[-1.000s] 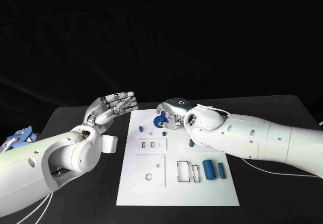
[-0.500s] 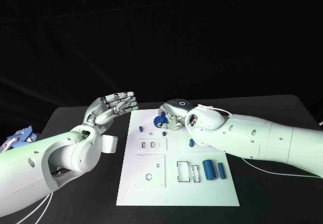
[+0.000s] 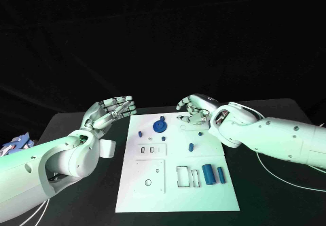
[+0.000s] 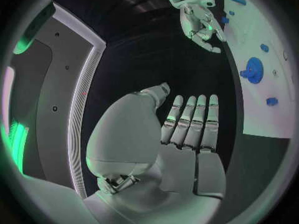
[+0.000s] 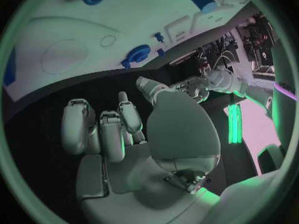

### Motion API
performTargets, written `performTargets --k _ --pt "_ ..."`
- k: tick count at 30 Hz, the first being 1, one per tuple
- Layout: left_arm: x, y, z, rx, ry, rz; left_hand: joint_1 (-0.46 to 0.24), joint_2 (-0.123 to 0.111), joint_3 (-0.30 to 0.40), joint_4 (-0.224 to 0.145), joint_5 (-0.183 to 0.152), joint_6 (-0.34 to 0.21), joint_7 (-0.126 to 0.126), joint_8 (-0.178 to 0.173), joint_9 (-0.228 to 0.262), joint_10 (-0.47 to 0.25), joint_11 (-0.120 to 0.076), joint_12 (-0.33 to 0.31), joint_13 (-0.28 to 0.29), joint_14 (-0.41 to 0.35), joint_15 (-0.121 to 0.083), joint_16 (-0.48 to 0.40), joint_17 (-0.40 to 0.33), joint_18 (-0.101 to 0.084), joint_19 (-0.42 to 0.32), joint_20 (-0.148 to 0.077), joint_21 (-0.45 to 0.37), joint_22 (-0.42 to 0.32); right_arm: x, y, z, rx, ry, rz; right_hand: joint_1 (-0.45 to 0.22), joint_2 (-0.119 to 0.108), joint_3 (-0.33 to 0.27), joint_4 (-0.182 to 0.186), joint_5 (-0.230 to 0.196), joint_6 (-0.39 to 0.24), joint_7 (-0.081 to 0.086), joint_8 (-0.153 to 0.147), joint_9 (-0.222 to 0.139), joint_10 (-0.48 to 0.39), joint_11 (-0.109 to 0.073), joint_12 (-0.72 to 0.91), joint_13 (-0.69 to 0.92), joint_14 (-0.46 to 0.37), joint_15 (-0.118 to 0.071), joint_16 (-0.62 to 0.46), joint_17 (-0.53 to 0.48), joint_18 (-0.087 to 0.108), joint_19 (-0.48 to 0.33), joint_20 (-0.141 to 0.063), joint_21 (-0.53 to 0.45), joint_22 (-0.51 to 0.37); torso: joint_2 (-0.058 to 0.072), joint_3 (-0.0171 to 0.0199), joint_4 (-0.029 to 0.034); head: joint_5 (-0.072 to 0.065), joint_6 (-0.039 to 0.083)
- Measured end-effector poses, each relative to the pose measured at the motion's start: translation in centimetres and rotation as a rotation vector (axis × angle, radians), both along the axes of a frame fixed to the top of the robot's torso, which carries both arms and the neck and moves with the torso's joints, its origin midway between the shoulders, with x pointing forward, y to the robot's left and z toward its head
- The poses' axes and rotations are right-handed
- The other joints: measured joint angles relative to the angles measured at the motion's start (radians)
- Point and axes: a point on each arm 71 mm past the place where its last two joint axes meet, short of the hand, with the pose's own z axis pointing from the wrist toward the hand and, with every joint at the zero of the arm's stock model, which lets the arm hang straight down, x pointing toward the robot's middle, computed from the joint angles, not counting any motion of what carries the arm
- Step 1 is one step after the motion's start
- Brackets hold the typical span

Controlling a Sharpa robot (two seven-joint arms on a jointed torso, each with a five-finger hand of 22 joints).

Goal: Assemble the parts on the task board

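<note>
On the board [image 3: 178,188] near its far edge, blue gear [image 3: 160,125] lying free, right robot hand [image 3: 193,112] just beside it, fingers curled, empty, left robot hand [image 3: 110,111] off board, fingers straight, empty.

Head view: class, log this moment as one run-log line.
left hand: open, beside board | right hand: empty, fingers curled, above board's far edge | blue disc: on board

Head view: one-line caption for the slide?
Left robot hand hovers empty beside the white task board, right one empty above its far edge; blue round part lies on it.
</note>
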Motion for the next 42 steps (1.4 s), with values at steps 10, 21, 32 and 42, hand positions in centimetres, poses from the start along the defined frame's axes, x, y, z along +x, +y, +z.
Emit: performTargets --k 10,21,32,42 --pt "0.2 0.1 -0.1 0.001 0.000 0.002 0.000 0.000 0.000 0.000 0.000 0.000 0.000 0.000 0.000 0.000 0.000 0.000 0.000 0.000 0.000 0.000 0.000 0.000 0.000 0.000 0.000 0.000 -1.1 -7.8 0.3 0.130 0.145 -0.041 0.042 -0.016 0.009 -0.043 -0.011 0.009 -0.017 -0.005 0.002 -0.011 -0.011 -0.008 -0.010 0.000 -0.008 -0.005 0.000 0.000 -0.009 -0.009 -0.015 -0.008 -0.013 0.0051 -0.0144 -0.009 0.001" --pt "0.2 0.0 -0.1 -0.001 0.001 -0.002 0.000 0.000 0.000 0.000 0.000 0.000 0.000 0.000 0.000 0.000 0.000 0.000 0.000 0.000 0.000 0.000 0.000 0.000 0.000 0.000 0.000 0.000 -1.5 -11.1 0.2 0.141 0.177 -0.057 0.053 -0.019 0.005 -0.053 -0.003 0.001 -0.008 -0.019 0.002 -0.018 -0.004 -0.013 -0.015 0.000 -0.008 -0.005 0.000 0.000 -0.012 -0.012 -0.024 -0.011 -0.016 0.0069 -0.0182 -0.026 0.002" --pt "0.2 -0.1 -0.1 -0.002 0.001 -0.004 0.000 0.000 0.000 0.000 0.000 0.000 0.000 0.000 0.000 0.000 0.000 0.000 0.000 0.000 0.000 0.000 0.000 0.000 0.000 0.000 0.000 0.000 -1.2 -11.7 -0.9 0.109 0.188 -0.074 0.058 -0.023 -0.004 -0.061 0.001 -0.035 0.009 -0.046 -0.003 -0.029 0.007 -0.025 -0.026 -0.001 -0.001 -0.005 0.000 0.000 -0.019 -0.005 -0.032 -0.016 -0.012 0.0036 -0.0137 -0.034 -0.001" --pt "0.2 0.1 -0.1 -0.001 0.001 -0.002 0.000 0.000 0.000 0.000 0.000 0.000 0.000 0.000 0.000 0.000 0.000 0.000 0.000 0.000 0.000 0.000 0.000 0.000 0.000 0.000 0.000 0.000 -1.1 -11.9 -2.0 0.072 0.208 -0.092 0.061 -0.027 -0.012 -0.063 0.001 -0.059 0.015 -0.062 -0.005 -0.038 0.016 -0.031 -0.037 0.000 0.000 -0.005 0.000 0.000 -0.023 -0.002 -0.038 -0.019 -0.012 0.0034 -0.0137 -0.030 -0.010"
